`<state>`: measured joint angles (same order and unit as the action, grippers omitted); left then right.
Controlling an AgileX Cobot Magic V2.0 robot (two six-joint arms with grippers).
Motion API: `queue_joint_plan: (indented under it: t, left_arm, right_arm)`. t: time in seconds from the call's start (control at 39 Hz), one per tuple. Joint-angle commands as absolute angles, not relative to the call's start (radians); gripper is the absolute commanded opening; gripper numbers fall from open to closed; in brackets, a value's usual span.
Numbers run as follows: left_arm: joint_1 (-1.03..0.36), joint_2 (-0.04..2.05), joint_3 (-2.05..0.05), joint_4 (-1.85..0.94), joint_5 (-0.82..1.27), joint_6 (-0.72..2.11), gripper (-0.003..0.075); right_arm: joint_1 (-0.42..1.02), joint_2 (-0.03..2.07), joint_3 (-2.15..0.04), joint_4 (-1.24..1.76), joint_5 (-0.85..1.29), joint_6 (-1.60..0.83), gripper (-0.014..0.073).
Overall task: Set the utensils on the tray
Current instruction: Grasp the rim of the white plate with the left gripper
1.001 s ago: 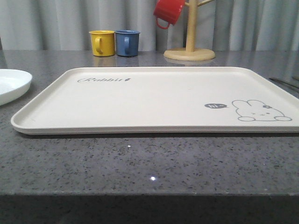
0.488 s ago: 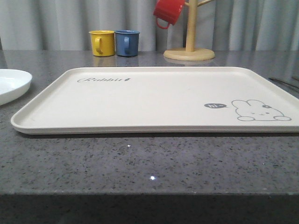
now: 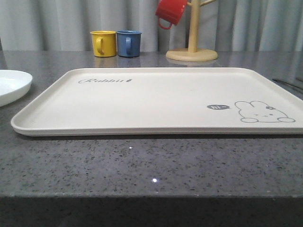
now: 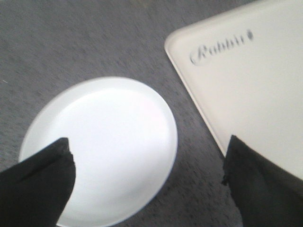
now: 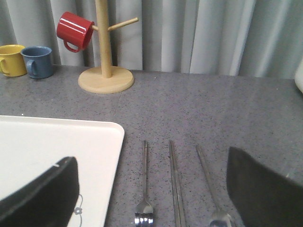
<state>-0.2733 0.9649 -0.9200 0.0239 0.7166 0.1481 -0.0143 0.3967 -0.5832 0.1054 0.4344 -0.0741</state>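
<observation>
Big cream rectangular tray lies bare mid-table; round white shallow plate just left, under spread left gripper. Silver fork, chopsticks, spoon right of tray, under spread right gripper.

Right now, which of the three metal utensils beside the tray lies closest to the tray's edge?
The fork. It lies on the table nearest the tray, its tines showing. The chopsticks lie in the middle, and the spoon lies farthest from it.
</observation>
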Motion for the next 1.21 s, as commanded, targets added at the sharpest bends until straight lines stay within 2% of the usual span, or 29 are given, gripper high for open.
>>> queue_joint_plan:
  t: [0.0,0.15,0.38,0.87,1.05,1.18]
  left_arm:
    - [-0.319,1.083,-1.076,0.025,0.884,0.154,0.0564]
    - [-0.321,1.251,-1.229,0.079,1.055,0.154,0.0521]
    - [-0.302,1.45,-1.332,0.092,1.252,0.154,0.0514]
    - [-0.298,1.62,-1.332,0.03,1.217,0.221,0.0501]
    - [-0.298,1.628,-1.332,0.028,1.199,0.232,0.0369]
    - [-0.298,1.628,-1.332,0.028,1.196,0.233,0.0206]
  right_arm:
    - [-0.019,0.41,-0.62,0.098,0.351,-0.082,0.0654]
    - [-0.019,0.41,-0.62,0.098,0.352,-0.082,0.0654]
    - [-0.019,0.41,-0.62,0.098,0.352,-0.082,0.0654]
    - [-0.019,0.41,-0.62,0.098,0.352,-0.082,0.0654]
    - [-0.019,0.41,-0.62,0.098,0.352,-0.082,0.0654]
    - [-0.019,0.41,-0.62,0.098,0.352,-0.082,0.0654]
